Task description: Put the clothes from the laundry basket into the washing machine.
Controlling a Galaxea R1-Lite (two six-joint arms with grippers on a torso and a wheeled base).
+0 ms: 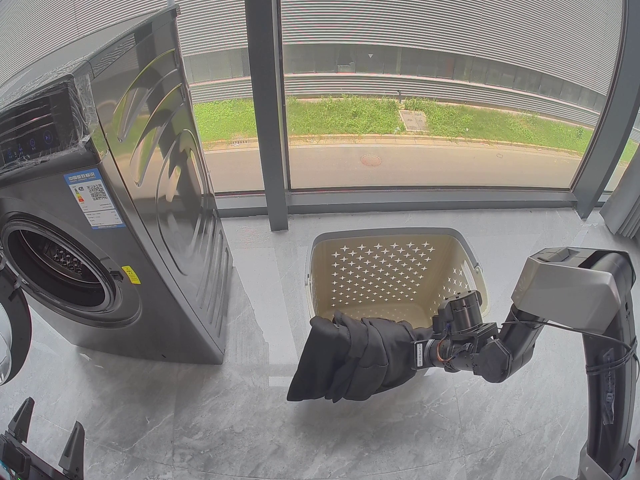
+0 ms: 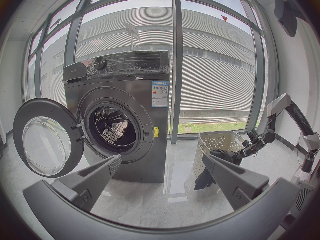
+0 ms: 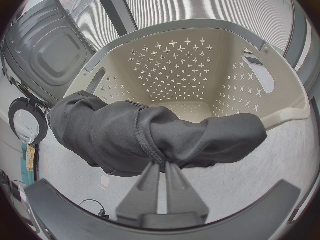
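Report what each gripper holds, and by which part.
The right gripper pinches the dark garment at a bunched fold, cloth drooping either side; the left gripper is empty.

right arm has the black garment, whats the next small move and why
Probably open the right gripper and leave the garment on the basket's rim. Its jaws are shut on the garment, which hangs off the floor at the near rim of the basket, and the door stands open.

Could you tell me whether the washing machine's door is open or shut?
Open: the door is swung wide aside, and the drum shows through the opening.
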